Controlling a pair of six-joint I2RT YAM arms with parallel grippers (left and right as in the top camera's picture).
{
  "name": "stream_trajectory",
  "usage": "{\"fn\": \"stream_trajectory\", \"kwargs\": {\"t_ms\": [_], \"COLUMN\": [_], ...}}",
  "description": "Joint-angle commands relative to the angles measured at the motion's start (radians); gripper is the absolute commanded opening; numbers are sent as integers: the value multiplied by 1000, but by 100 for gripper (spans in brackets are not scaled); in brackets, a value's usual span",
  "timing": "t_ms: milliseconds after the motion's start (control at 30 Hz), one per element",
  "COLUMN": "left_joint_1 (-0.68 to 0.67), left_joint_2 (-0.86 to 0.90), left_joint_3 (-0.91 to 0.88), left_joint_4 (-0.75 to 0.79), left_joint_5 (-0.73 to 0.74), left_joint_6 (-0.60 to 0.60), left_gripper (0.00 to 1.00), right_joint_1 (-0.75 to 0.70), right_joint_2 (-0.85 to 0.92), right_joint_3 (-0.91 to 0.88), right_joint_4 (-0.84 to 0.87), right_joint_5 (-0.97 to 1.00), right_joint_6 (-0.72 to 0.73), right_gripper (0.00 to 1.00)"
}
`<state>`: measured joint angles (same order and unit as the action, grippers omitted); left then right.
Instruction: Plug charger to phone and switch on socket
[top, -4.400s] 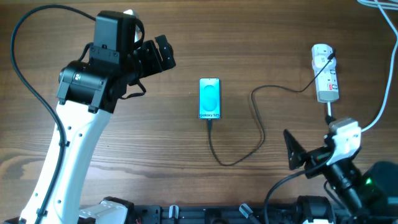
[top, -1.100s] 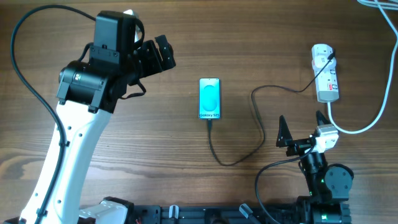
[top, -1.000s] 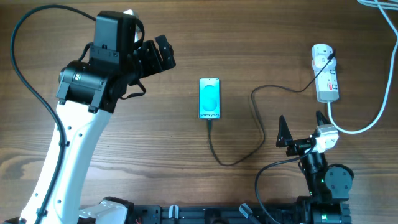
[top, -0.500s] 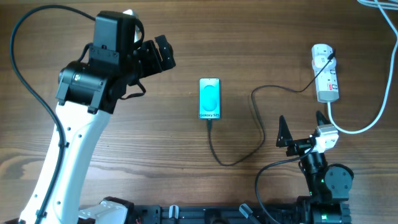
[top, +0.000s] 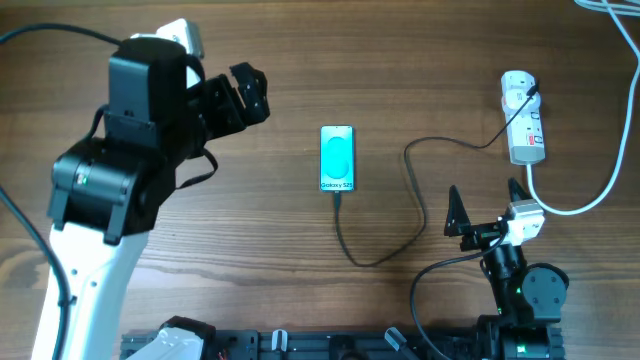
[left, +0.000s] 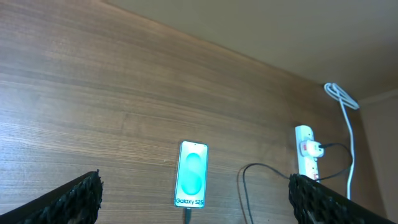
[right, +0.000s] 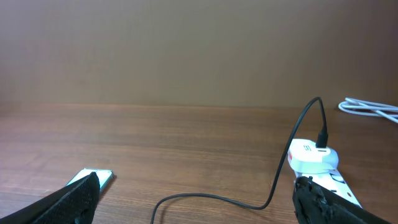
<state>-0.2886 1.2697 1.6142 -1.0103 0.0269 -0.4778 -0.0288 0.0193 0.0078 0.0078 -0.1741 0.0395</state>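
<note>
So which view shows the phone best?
Overhead: the phone is whole, seen straight down, screen facing the camera. Left wrist also shows it whole, but slanted, low in frame. Right wrist catches only one corner, bottom left.

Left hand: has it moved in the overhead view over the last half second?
Yes. The left hand has shifted left, farther from the flat smartphone with the cyan screen, which has stayed put.
</note>
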Motion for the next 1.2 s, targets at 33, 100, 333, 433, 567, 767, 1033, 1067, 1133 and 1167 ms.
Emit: {"fn": "stream_trajectory", "kwargs": {"t_ms": [33, 100, 333, 433, 567, 767, 1033, 1067, 1133, 1167], "left_joint_1": [5, 23, 73, 73, 75, 135, 237, 246, 257, 258], "left_joint_2": [-41, -55, -142, -220, -336, -507, -791, -823, -877, -894], "left_joint_3": [-4, -4, -91, -237, -407, -562, -881, -917, -985, -1011], "left_joint_4": [2, 2, -55, 20, 82, 134, 434, 459, 509, 530], "left_joint_5": [-10, -11, -69, -157, -164, -162, 90, 104, 115, 115], "left_joint_6": [10, 10, 10, 10, 10, 85, 372, 372, 373, 373], "left_gripper": [100, 100, 100, 100, 100, 100, 100, 100, 100, 100], "right_joint_1": [3, 3, 3, 3, 3, 3, 3, 3, 3, 3], "right_joint_2": [-16, -16, -16, -16, -16, -16, -14, -14, -14, -14], "right_joint_3": [-3, -3, -3, -3, -3, -3, -3, -3, -3, -3], "right_joint_4": [2, 2, 2, 2, 2, 2, 2, 2, 3, 2], "right_joint_5": [21, 21, 21, 21, 21, 21, 21, 21, 21, 21], "right_joint_6": [-11, -11, -11, -11, -11, -11, -11, -11, -11, -11], "right_gripper": [100, 100, 100, 100, 100, 100, 100, 100, 100, 100]}}
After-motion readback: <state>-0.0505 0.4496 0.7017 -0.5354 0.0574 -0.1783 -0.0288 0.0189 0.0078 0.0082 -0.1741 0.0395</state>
